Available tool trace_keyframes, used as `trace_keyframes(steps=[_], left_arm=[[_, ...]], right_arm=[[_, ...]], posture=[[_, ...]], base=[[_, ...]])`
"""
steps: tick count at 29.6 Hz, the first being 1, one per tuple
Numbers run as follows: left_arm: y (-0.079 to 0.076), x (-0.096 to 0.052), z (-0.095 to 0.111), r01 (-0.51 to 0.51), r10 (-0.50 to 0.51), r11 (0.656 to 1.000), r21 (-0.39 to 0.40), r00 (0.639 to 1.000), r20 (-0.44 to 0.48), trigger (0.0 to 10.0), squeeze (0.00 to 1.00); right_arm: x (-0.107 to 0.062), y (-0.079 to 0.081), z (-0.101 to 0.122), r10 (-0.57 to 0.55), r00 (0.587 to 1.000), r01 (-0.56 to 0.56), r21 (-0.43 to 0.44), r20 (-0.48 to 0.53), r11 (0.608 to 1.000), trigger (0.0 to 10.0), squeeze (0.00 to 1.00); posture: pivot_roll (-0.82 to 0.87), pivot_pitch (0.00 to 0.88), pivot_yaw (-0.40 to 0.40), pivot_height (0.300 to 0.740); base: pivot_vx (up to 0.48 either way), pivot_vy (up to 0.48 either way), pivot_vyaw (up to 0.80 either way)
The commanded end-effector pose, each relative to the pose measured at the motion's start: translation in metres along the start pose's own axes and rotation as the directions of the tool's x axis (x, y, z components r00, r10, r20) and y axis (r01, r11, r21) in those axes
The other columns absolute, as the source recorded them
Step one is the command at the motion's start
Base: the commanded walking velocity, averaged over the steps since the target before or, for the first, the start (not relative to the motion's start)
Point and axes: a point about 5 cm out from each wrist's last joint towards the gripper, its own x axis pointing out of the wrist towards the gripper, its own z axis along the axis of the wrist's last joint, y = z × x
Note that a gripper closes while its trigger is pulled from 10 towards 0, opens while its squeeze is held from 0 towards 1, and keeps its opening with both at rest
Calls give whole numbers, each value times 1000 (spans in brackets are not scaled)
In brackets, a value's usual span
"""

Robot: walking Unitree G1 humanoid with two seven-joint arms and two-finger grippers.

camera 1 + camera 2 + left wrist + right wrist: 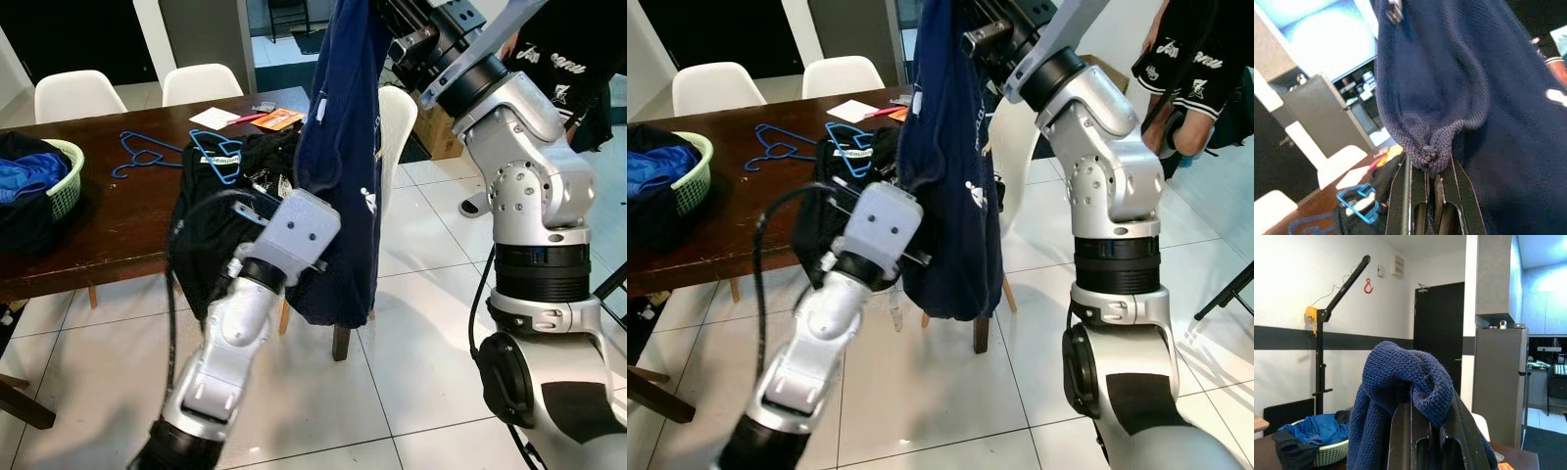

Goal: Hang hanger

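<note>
A navy knit shirt (338,147) hangs in the air in front of the table, held by both arms. My right gripper (1425,407) is raised high and shut on a bunched fold of the shirt's top. Lower down, my left gripper (1432,164) is shut on a pinch of the shirt's fabric near its left edge. One blue hanger (145,157) lies flat on the brown table (108,230). A second blue hanger (217,155) rests on a heap of dark clothes (211,235) at the table's edge.
A green basket (64,181) of blue and dark clothes stands at the table's left. Papers (216,117) and an orange packet (279,119) lie at its far side. White chairs (201,82) stand behind and beside the table. A person (578,69) stands at the far right.
</note>
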Motion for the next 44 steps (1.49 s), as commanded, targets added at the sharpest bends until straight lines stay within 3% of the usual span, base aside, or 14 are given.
trace_keyframes(steps=[1, 5, 7, 12, 14, 16, 19, 20, 21, 24, 26, 41, 42, 44], left_arm=[[10, 1, -3, 25, -25, 999, -20, 1000, -16, 0, 0], [44, 5, -2, 123, -129, 981, -148, 991, -30, 0, 0], [72, -1, 10, 218, -224, 936, -275, 974, 8, 0, 0], [84, -12, 23, 334, -334, 879, -341, 941, 61, 0, 0], [84, -24, 29, 440, -439, 830, -342, 895, 86, 0, 0], [80, -54, 34, 624, -643, 686, -374, 761, 90, 0, 0], [77, -65, 30, 658, -695, 641, -395, 716, 64, 0, 0], [73, -74, 25, 674, -733, 607, -420, 680, 33, 0, 0], [68, -78, 17, 655, -727, 626, -424, 687, -12, 0, 0], [66, -79, 13, 642, -724, 635, -430, 689, -39, 0, 0], [56, -76, -8, 489, -619, 708, -510, 777, -115, 10000, 0], [42, -96, -54, 114, -379, 813, -570, 848, -371, 10000, 0], [43, -98, -59, 64, -334, 830, -553, 852, -403, 10000, 0], [43, -100, -62, 17, -291, 844, -535, 854, -431, 10000, 0]], right_arm=[[-1, 3, -4, 18, 1000, -19, -28, -25, 999, 0, 0], [-14, -2, -37, 1, 975, -31, -130, -224, 991, 0, 0], [-37, -3, -73, 15, 897, -115, -201, -441, 973, 0, 0], [-61, -1, -99, 49, 797, -215, -206, -603, 955, 0, 0], [-76, -2, -111, 48, 726, -258, -207, -686, 944, 0, 0], [-103, -10, -129, 7, 585, -308, -214, -811, 927, 0, 0], [-111, -13, -133, -17, 539, -305, -214, -842, 928, 0, 0], [-115, -14, -136, -27, 516, -301, -210, -856, 930, 10000, 631], [-114, -9, -138, 14, 519, -300, -167, -855, 939, 10000, 1000], [-114, -4, -139, 50, 523, -306, -133, -851, 943, 10000, 1000], [-107, 6, -141, 124, 595, -253, -39, -794, 967, 10000, 1000], [-104, -10, -159, -94, 743, 101, -28, -663, 994, 10000, 1000], [-104, -9, -162, -125, 752, 141, -28, -647, 990, 10000, 0], [-103, -5, -167, -137, 757, 156, -27, -639, 987, 10000, 0]], posture=[[18, 63, 21, 740], [24, 61, 21, 740], [35, 60, 23, 740], [38, 60, 25, 740], [40, 60, 25, 740], [46, 65, 26, 740], [48, 68, 25, 740], [52, 70, 23, 740], [55, 72, 22, 740], [55, 72, 22, 740], [59, 75, 18, 740], [69, 78, 11, 740], [69, 78, 11, 740], [69, 78, 11, 740]], base=[[0, 0, 0], [0, 0, 0], [0, 0, 0], [0, 0, 0], [0, 0, 0], [0, 0, 0], [0, 0, 0], [0, 0, 0], [0, 0, 0], [0, 0, 0], [0, 0, 0], [0, 0, 0], [0, 0, 0], [0, 0, 0]])
